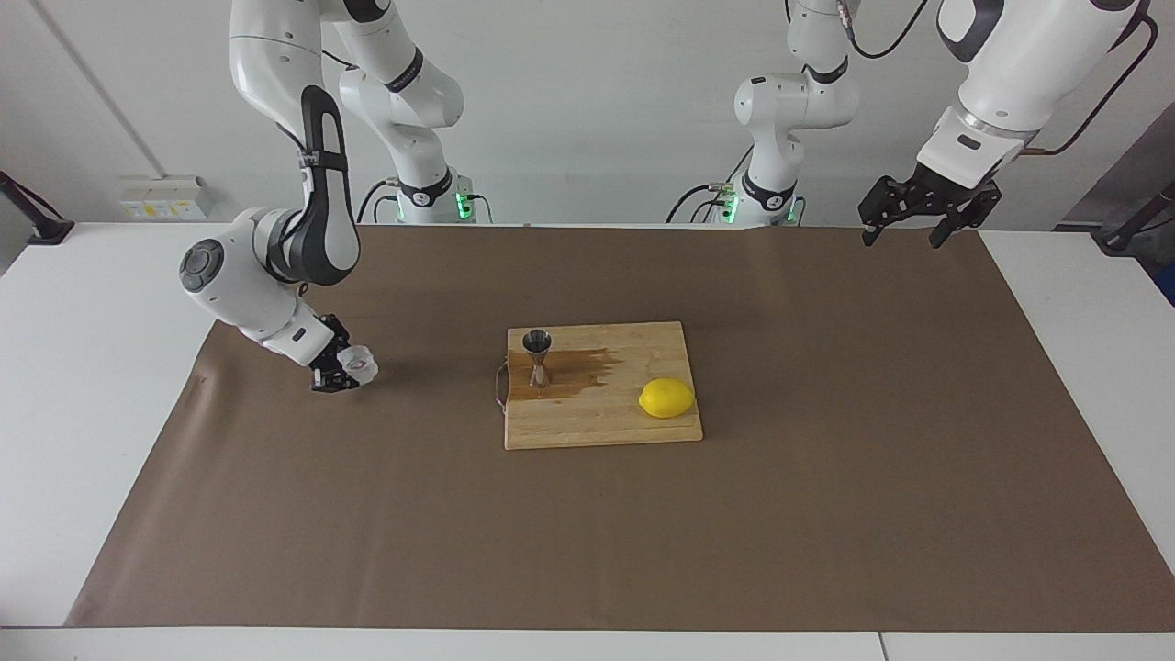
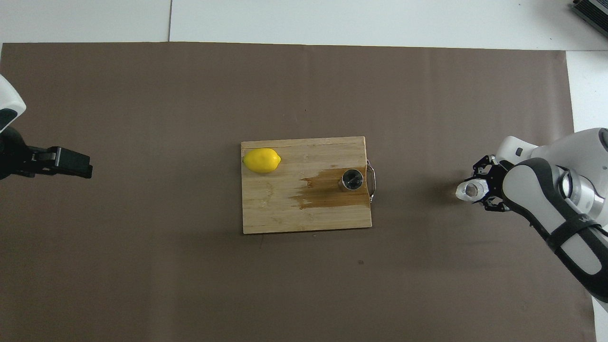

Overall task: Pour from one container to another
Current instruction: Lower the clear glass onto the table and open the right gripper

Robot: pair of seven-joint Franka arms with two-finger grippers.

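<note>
The clear glass tumbler sits low over the brown mat toward the right arm's end of the table, and also shows in the overhead view. My right gripper is opening around it. The steel jigger stands upright on the wooden cutting board, at the board's end toward the right arm. My left gripper is open and empty, raised over the mat's edge at the left arm's end, where it waits.
A yellow lemon lies on the board toward the left arm's end. A dark wet stain spreads on the board around the jigger. The brown mat covers most of the table.
</note>
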